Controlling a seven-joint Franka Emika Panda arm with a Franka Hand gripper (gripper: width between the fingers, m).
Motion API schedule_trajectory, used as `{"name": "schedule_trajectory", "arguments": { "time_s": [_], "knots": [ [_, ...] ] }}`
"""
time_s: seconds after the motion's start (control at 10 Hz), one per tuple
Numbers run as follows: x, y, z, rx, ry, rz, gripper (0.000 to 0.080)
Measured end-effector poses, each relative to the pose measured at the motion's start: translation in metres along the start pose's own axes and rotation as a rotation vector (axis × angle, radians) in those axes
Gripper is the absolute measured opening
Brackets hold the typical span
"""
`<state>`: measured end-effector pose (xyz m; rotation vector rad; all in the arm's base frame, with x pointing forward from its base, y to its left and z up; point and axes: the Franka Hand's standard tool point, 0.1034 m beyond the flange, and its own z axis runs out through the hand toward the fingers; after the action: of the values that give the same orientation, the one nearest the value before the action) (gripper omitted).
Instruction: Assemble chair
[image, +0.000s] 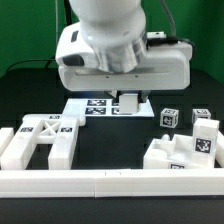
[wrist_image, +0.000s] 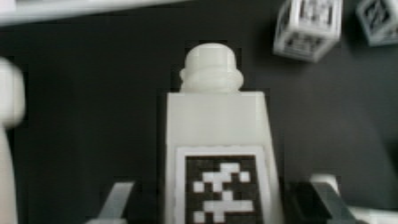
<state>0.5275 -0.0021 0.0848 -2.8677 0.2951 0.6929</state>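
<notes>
In the wrist view a long white chair part (wrist_image: 215, 120) with a rounded peg end and a square tag runs between my gripper's (wrist_image: 219, 206) fingers (wrist_image: 118, 200), which stand close on either side of it, shut on it. The exterior view shows the gripper (image: 128, 101) low over the table's middle, with the held part seen end-on. A flat white frame (image: 40, 140) lies at the exterior view's left. The blocky seat (image: 182, 152) stands at the right, with two small tagged cubes (image: 168, 117) (image: 203, 118) behind it.
The marker board (image: 92, 106) lies under and beside the gripper. A long low white rail (image: 110, 182) runs along the front. Two tagged cubes show beyond the held part's peg end in the wrist view, and a blurred white shape (wrist_image: 9, 100) sits at that picture's edge.
</notes>
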Motion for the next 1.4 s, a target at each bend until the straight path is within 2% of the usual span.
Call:
{"name": "schedule_trajectory", "arguments": {
  "time_s": [0.1, 0.2, 0.4, 0.7, 0.9, 1.0, 1.1, 1.2, 1.3, 1.4],
  "knots": [
    [0.003, -0.003, -0.013, 0.003, 0.046, -0.005, 0.0284],
    [0.013, -0.003, -0.014, -0.004, 0.153, -0.005, 0.0284],
    [0.013, -0.001, -0.013, -0.014, 0.271, -0.005, 0.0284],
    [0.035, -0.006, -0.027, -0.040, 0.524, -0.034, 0.0284],
    [0.033, -0.001, -0.021, -0.054, 0.622, -0.030, 0.0284],
    [0.037, -0.002, -0.027, -0.062, 0.701, -0.033, 0.0284],
    [0.039, -0.010, -0.030, -0.060, 0.746, -0.034, 0.0284],
    [0.046, -0.019, -0.042, -0.063, 0.836, -0.050, 0.0284],
    [0.049, -0.024, -0.046, -0.070, 0.930, -0.057, 0.0284],
    [0.049, -0.021, -0.044, -0.085, 0.999, -0.066, 0.0284]
  ]
}}
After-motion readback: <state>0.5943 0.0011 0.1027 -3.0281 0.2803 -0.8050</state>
